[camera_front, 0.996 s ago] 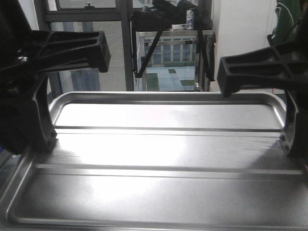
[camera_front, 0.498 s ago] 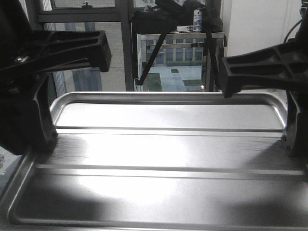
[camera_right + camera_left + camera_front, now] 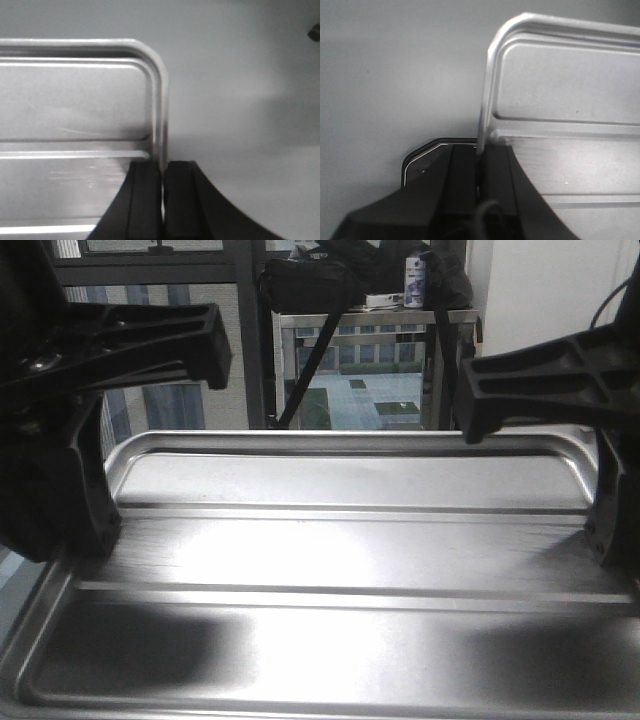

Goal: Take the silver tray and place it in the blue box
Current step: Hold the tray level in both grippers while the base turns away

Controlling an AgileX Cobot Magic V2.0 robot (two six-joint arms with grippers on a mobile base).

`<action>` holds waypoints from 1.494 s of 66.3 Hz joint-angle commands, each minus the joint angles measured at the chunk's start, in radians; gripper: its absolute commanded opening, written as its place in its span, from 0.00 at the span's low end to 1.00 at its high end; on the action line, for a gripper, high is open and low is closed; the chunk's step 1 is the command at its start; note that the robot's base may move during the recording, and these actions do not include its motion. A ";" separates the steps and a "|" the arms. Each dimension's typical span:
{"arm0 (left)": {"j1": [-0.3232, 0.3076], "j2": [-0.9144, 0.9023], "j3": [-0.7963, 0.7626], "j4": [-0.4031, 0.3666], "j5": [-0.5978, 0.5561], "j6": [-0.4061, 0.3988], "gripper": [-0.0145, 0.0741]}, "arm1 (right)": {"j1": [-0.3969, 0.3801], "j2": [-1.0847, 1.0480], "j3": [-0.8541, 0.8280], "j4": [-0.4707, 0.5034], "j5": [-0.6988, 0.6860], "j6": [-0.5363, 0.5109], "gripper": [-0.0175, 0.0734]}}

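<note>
A plain grey surface [image 3: 395,75] spreads past both short rims of my silver tray [image 3: 565,90]; bench or floor, I cannot tell. Well right of the tray's corner a small dark thing [image 3: 315,32] shows, cut off at the edge.

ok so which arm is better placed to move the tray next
Neither alone; it takes both. The left gripper is shut on the left rim of the tray, and the right gripper is shut on its right rim.

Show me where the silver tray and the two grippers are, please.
silver tray [image 3: 340,550]: front view, centre of its floor.
left gripper [image 3: 481,152]: left wrist view, between fingertips pinching tray's rim.
right gripper [image 3: 162,167]: right wrist view, between fingertips pinching tray's rim.
</note>
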 commanded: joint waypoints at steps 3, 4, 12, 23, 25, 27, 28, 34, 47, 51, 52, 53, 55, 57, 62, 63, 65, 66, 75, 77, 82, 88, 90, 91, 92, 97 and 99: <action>-0.001 -0.029 -0.024 0.046 0.034 -0.014 0.05 | -0.003 -0.026 -0.024 -0.054 0.080 -0.005 0.26; -0.001 -0.029 -0.024 0.046 0.034 -0.014 0.05 | -0.003 -0.026 -0.024 -0.054 0.080 -0.005 0.26; -0.001 -0.029 -0.024 0.046 0.034 -0.014 0.05 | -0.003 -0.026 -0.024 -0.055 0.081 -0.005 0.26; -0.001 -0.029 -0.024 0.046 0.034 -0.014 0.05 | -0.003 -0.026 -0.024 -0.055 0.081 -0.005 0.26; -0.001 -0.029 -0.024 0.046 0.034 -0.014 0.05 | -0.003 -0.026 -0.024 -0.057 0.081 -0.005 0.26; -0.001 -0.029 -0.024 0.046 0.034 -0.014 0.05 | -0.003 -0.026 -0.024 -0.057 0.081 -0.005 0.26; -0.001 -0.029 -0.024 0.046 0.034 -0.014 0.05 | -0.003 -0.026 -0.024 -0.057 0.081 -0.005 0.26; -0.001 -0.029 -0.024 0.046 0.034 -0.014 0.05 | -0.003 -0.026 -0.024 -0.057 0.081 -0.005 0.26; -0.001 -0.029 -0.024 0.046 0.034 -0.014 0.05 | -0.003 -0.026 -0.024 -0.057 0.082 -0.005 0.26; -0.001 -0.029 -0.024 0.046 0.034 -0.014 0.05 | -0.003 -0.026 -0.024 -0.057 0.082 -0.005 0.26; -0.001 -0.029 -0.024 0.046 0.034 -0.014 0.05 | -0.003 -0.026 -0.024 -0.057 0.082 -0.005 0.26; -0.001 -0.029 -0.024 0.046 0.034 -0.014 0.05 | -0.003 -0.026 -0.024 -0.057 0.082 -0.005 0.26; -0.001 -0.029 -0.024 0.046 0.034 -0.014 0.05 | -0.003 -0.026 -0.024 -0.057 0.082 -0.005 0.26; -0.001 -0.029 -0.024 0.046 0.034 -0.014 0.05 | -0.003 -0.026 -0.024 -0.057 0.082 -0.005 0.26; -0.001 -0.029 -0.024 0.046 0.034 -0.014 0.05 | -0.003 -0.026 -0.024 -0.057 0.082 -0.005 0.26; -0.001 -0.029 -0.024 0.046 0.034 -0.014 0.05 | -0.003 -0.026 -0.024 -0.057 0.082 -0.005 0.26; -0.001 -0.029 -0.024 0.046 0.034 -0.014 0.05 | -0.003 -0.026 -0.024 -0.057 0.082 -0.005 0.26; -0.001 -0.029 -0.024 0.046 0.034 -0.014 0.05 | -0.003 -0.026 -0.024 -0.057 0.082 -0.005 0.26; -0.001 -0.029 -0.024 0.046 0.034 -0.014 0.05 | -0.003 -0.026 -0.024 -0.057 0.081 -0.005 0.26; -0.001 -0.029 -0.024 0.046 0.034 -0.014 0.05 | -0.003 -0.026 -0.024 -0.057 0.081 -0.005 0.26; -0.001 -0.029 -0.024 0.046 0.034 -0.014 0.05 | -0.003 -0.026 -0.024 -0.057 0.081 -0.005 0.26; -0.001 -0.029 -0.024 0.046 0.034 -0.014 0.05 | -0.003 -0.026 -0.024 -0.057 0.081 -0.005 0.26; -0.001 -0.029 -0.024 0.046 0.034 -0.014 0.05 | -0.003 -0.026 -0.024 -0.057 0.081 -0.005 0.26; -0.001 -0.029 -0.024 0.046 0.034 -0.014 0.05 | -0.003 -0.026 -0.024 -0.057 0.081 -0.005 0.26; -0.001 -0.029 -0.024 0.046 0.034 -0.014 0.05 | -0.003 -0.026 -0.024 -0.057 0.081 -0.005 0.26; -0.001 -0.029 -0.024 0.046 0.034 -0.014 0.05 | -0.003 -0.026 -0.024 -0.057 0.082 -0.005 0.26; -0.001 -0.029 -0.024 0.046 0.034 -0.014 0.05 | -0.003 -0.026 -0.024 -0.057 0.082 -0.005 0.26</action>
